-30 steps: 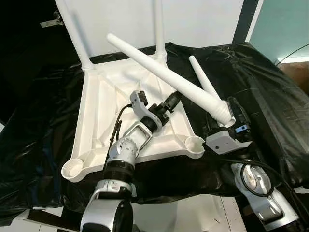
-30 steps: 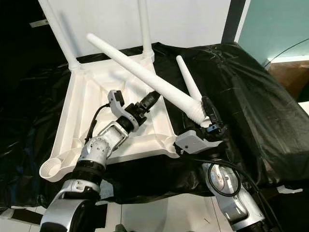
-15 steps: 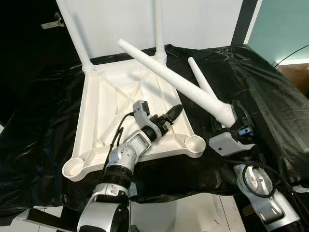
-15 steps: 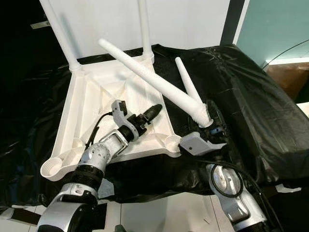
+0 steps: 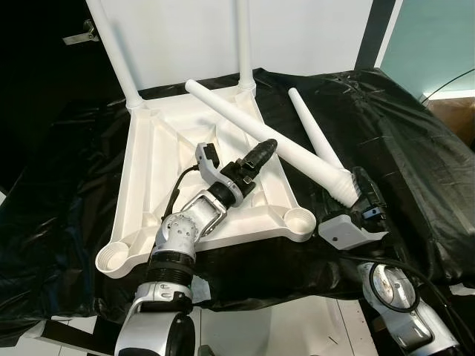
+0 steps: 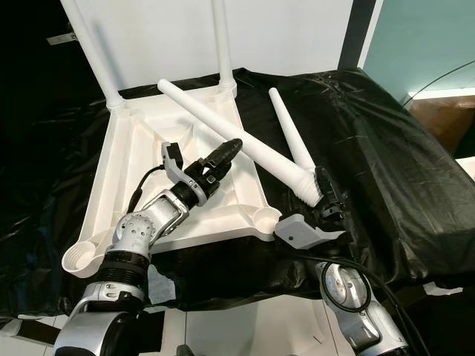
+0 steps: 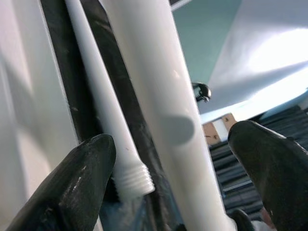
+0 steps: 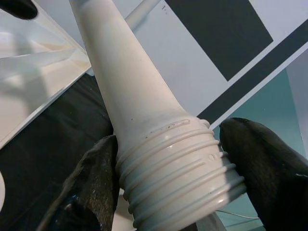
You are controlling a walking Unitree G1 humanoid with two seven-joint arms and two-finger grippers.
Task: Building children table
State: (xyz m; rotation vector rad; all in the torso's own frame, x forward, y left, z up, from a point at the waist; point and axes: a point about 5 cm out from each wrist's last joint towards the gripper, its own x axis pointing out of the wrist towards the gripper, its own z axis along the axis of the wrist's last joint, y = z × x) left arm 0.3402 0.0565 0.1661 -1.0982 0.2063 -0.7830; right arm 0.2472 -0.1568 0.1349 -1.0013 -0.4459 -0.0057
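Low at the frame's right, the right gripper is pinching the threaded end of a loose white leg slanting up-left. Left of centre, the left gripper is reaching with fingers spread beside that leg, over the upturned white tabletop. A second loose leg is lying on black sheeting. Two mounted legs are standing at the far corners.

Crinkled black sheeting over the surface, white wall behind, teal panel right, pale floor below.
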